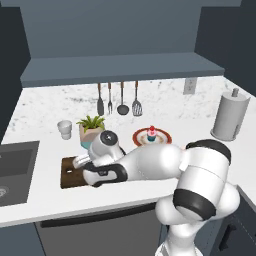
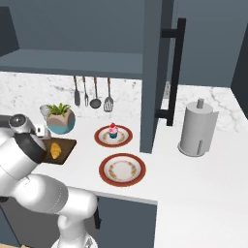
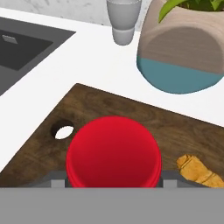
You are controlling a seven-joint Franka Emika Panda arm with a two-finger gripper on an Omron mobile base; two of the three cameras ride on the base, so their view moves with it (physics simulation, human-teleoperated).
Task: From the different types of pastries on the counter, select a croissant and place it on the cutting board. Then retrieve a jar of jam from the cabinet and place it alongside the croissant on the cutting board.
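The hand [image 3: 113, 186] is closed around the jar of jam [image 3: 113, 153], a squat, glossy red jar, just over the dark brown cutting board [image 3: 131, 118]. The small golden croissant [image 3: 199, 170] lies beside it on the board.

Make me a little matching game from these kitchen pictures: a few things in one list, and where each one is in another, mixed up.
Things:
1. croissant
2. cupcake
3. jam jar
4. plant pot

Places:
A. on an orange-rimmed plate
B. between the gripper's fingers, just above the cutting board
C. lying on the cutting board
D. on the counter behind the board, beside a white cup

Pairs: 1-C, 2-A, 3-B, 4-D
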